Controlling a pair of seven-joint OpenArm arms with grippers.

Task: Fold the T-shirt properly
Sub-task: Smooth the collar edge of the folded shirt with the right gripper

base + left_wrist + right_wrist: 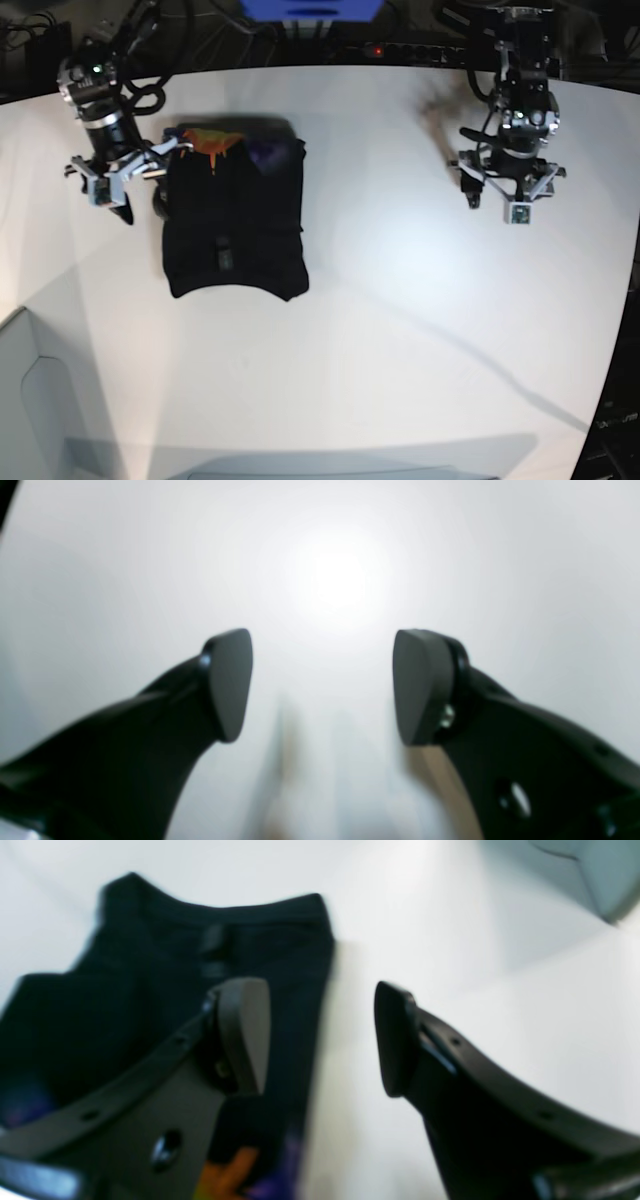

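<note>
White table (pixel 400 300) — folded black T-shirt (pixel 235 220) lying on it, cables behind.

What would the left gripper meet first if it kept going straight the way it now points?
Probably the bare white table. The left gripper stands open over plain tabletop with nothing between its fingers. The T-shirt lies far off near the other arm. Depth is blurred, so this is a judgement.

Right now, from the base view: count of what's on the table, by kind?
T-shirt: 1, black, folded into a compact rectangle, orange and purple print showing at its far edge
Grippers: 2, left gripper and right gripper, both open and holding nothing
White table: 1
Total: 4
</note>
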